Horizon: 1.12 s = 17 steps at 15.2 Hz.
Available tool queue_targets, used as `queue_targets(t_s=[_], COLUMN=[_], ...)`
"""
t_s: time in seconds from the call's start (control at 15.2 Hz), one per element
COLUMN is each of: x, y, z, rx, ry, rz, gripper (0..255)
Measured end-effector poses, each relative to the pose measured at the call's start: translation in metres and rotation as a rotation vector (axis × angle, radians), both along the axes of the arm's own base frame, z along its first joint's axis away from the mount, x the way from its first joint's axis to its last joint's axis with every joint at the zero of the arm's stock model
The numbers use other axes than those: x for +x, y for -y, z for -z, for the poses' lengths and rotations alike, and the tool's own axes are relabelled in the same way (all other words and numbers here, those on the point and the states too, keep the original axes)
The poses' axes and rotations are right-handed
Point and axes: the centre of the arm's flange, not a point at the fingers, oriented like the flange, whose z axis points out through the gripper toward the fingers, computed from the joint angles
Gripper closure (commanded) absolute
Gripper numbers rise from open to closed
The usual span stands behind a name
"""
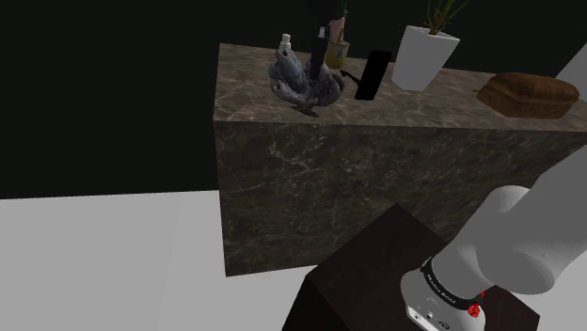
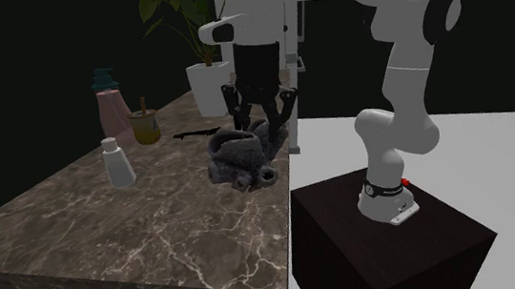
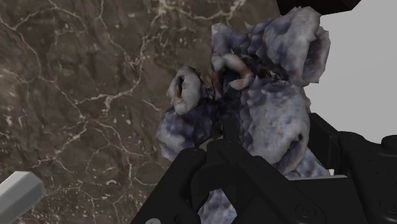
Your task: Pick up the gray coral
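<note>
The gray coral [image 2: 240,156] is a lumpy, knobbly piece with tube-like openings, lying on the dark marble counter [image 2: 110,228] near its edge toward the stand. The shoulder view shows the coral [image 1: 303,81] at the counter's left end. My black gripper [image 2: 261,115] hangs straight over it, fingers apart, one tip on each side of the coral's top. In the wrist view the coral [image 3: 254,95] lies between the two black fingers [image 3: 210,168], which do not visibly clasp it. In the shoulder view the gripper [image 1: 322,58] comes down from above, just behind the coral.
A white bottle [image 2: 116,163], a pink vase [image 2: 109,109] and a small pot [image 2: 145,127] stand near the coral. A black slab [image 1: 372,75], a white planter [image 1: 423,56] and a brown loaf [image 1: 527,94] sit further along the counter. The dark stand [image 2: 379,243] stands beside it.
</note>
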Motion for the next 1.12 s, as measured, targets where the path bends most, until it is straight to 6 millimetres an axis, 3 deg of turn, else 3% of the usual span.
queue_targets(t_s=[0.53, 1.12], x=[0.0, 0.001], y=[0.0, 0.001], z=[-0.001, -0.047], rx=[0.0, 0.0], ry=[-0.002, -0.003], rz=[0.0, -0.001], gripper=[255, 255])
